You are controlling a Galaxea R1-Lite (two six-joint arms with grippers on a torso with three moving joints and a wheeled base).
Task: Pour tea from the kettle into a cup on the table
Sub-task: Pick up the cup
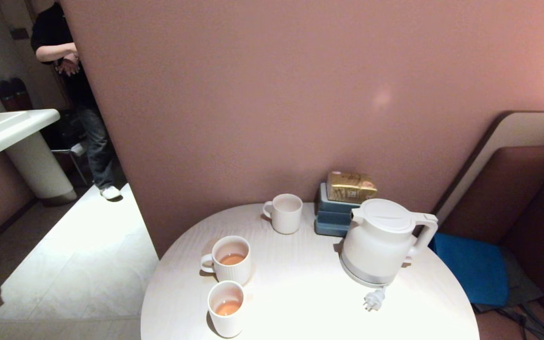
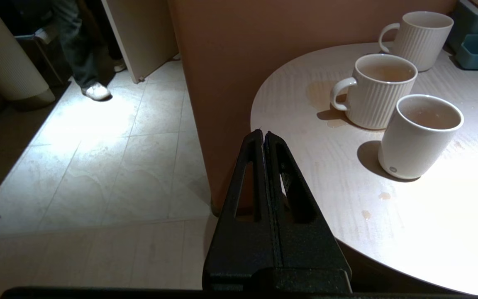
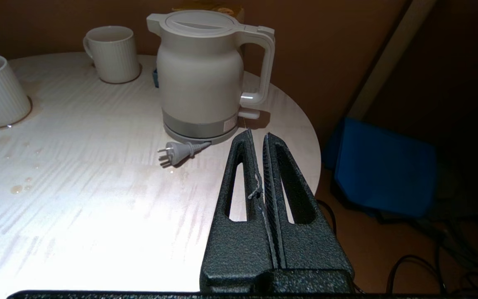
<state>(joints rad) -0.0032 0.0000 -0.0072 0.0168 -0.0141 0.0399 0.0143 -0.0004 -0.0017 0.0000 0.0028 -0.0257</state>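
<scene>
Both end effectors are clenched on nothing: the left end effector (image 2: 263, 133) near the cup (image 2: 420, 135), the right end effector (image 3: 258, 135) near the kettle (image 3: 206, 74). The kettle stands upright on the surface (image 1: 300, 283), right of the cup, which holds tea (image 1: 228, 308).

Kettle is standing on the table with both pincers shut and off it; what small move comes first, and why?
Probably open the right pincer and ease it toward the kettle handle. The handle faces the robot's right side, that pincer sits nearest it, shut and empty, and the kettle stands upright, ungrasped. The left pincer is shut beside the table edge, near the cup.
</scene>
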